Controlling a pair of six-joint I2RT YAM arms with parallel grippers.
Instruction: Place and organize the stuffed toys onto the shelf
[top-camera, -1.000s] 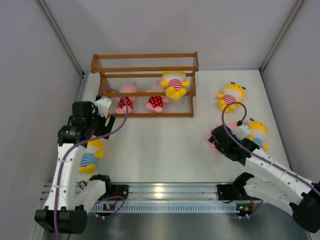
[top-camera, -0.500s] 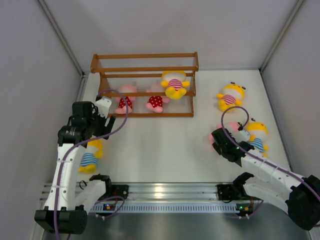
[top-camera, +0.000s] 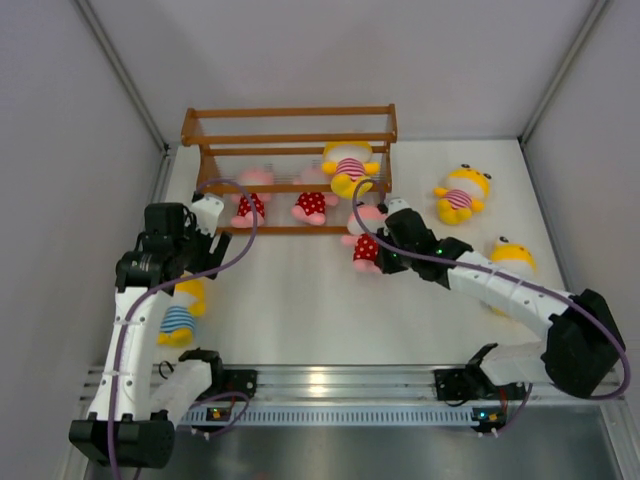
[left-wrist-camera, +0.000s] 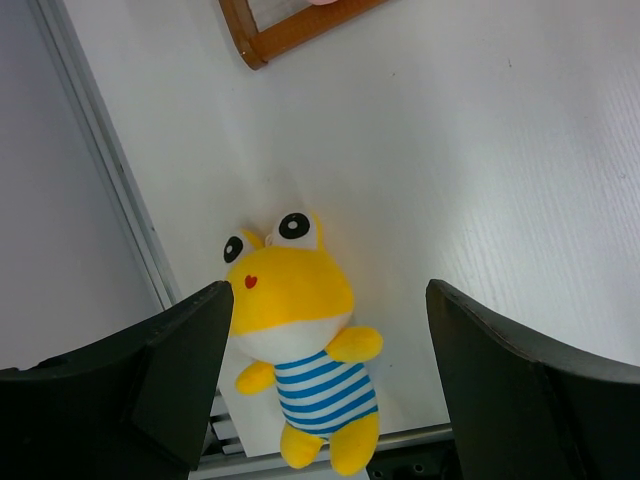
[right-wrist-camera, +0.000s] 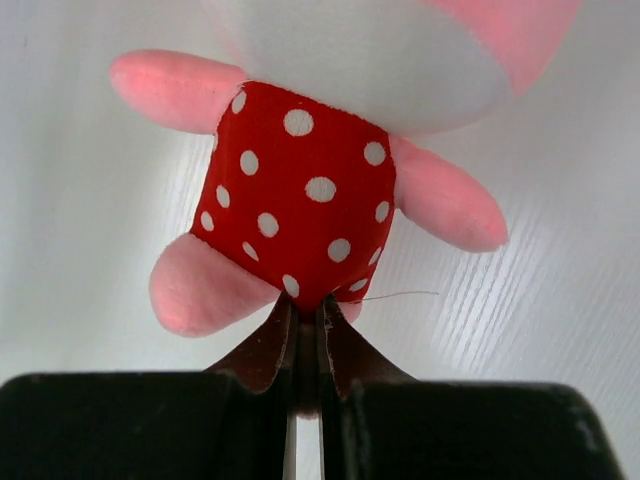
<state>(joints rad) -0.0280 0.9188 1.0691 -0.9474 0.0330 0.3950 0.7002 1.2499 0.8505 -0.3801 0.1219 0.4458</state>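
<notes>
My right gripper (top-camera: 380, 250) (right-wrist-camera: 308, 315) is shut on the bottom of a pink stuffed toy (top-camera: 365, 240) (right-wrist-camera: 300, 200) in a red white-dotted outfit, held just in front of the right end of the brown wooden shelf (top-camera: 290, 125). Two more pink dotted toys (top-camera: 250, 203) (top-camera: 313, 204) and a yellow pink-striped toy (top-camera: 350, 168) sit in the shelf. My left gripper (top-camera: 195, 245) (left-wrist-camera: 328, 300) hangs open above a yellow blue-striped toy (top-camera: 180, 315) (left-wrist-camera: 300, 340) lying at the table's left edge.
A yellow pink-striped toy (top-camera: 460, 193) lies on the table right of the shelf, and another yellow toy (top-camera: 512, 256) lies nearer the right edge, partly behind my right arm. The shelf's front corner (left-wrist-camera: 290, 30) shows in the left wrist view. Grey walls close both sides.
My right gripper shut on the pink dotted toy at the right side and swung it left toward the shelf's front. The left arm has not moved.
</notes>
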